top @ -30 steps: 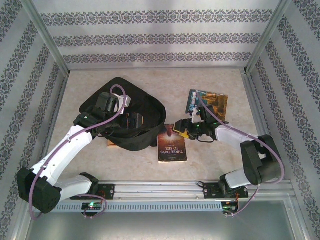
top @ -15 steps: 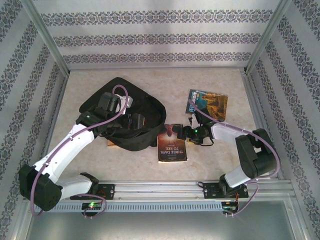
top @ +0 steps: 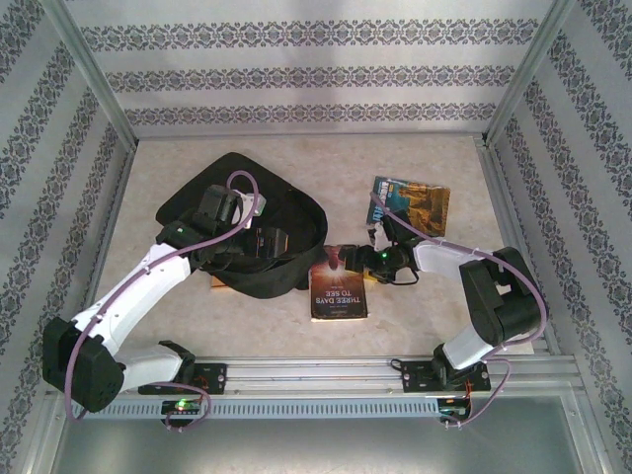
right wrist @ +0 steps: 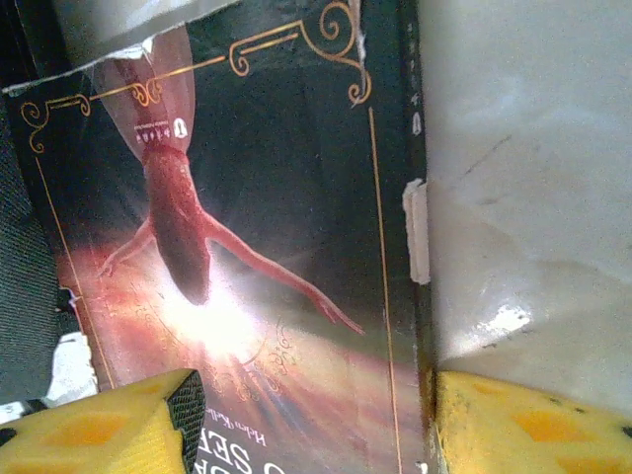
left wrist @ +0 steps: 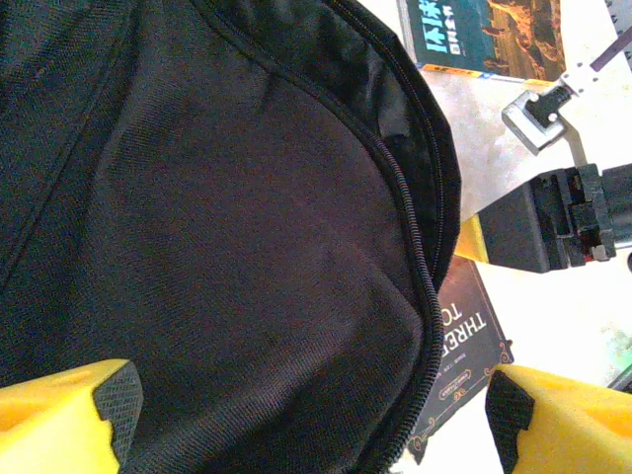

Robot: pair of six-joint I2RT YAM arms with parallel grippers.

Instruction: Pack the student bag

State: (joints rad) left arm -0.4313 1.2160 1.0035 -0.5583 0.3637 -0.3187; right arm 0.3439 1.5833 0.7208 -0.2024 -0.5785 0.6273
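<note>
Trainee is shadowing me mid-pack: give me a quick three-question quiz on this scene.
1. True or false: the dark paperback book with the red figure lies inside the large black soft fabric backpack.
2. The open left gripper hangs over: A) the backpack B) the teal-and-orange book C) bare tabletop.
3. Which gripper hangs over the dark book?
Key: 1 false, it lies on the tabletop; 2 A; 3 right gripper.
</note>
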